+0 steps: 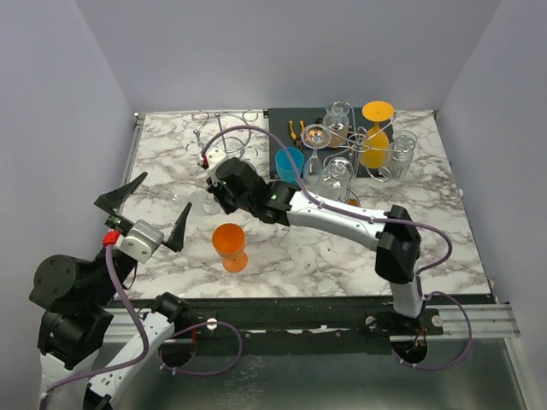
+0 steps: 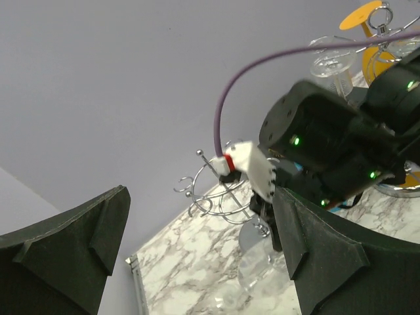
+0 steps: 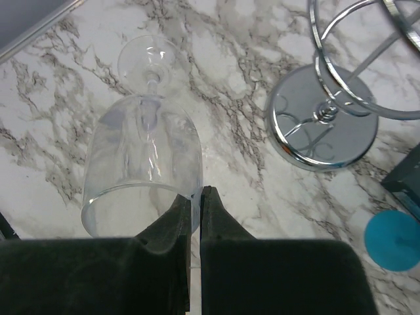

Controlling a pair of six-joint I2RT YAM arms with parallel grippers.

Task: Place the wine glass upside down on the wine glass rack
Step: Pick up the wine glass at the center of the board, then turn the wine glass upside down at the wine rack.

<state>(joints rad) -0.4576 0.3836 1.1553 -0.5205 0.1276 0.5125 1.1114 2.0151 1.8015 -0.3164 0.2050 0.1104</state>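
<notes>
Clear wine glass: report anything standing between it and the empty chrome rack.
Nothing visible. The right hand grips the clear wine glass by its rim; only marble separates it from the base of the chrome rack. The blue cup sits aside.

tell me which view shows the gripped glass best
Right wrist: the wine glass is in the left half of the frame, rim pinched by the right gripper. Top view shows it small and faint beside the gripper; left wrist catches a faint glimpse.
</notes>
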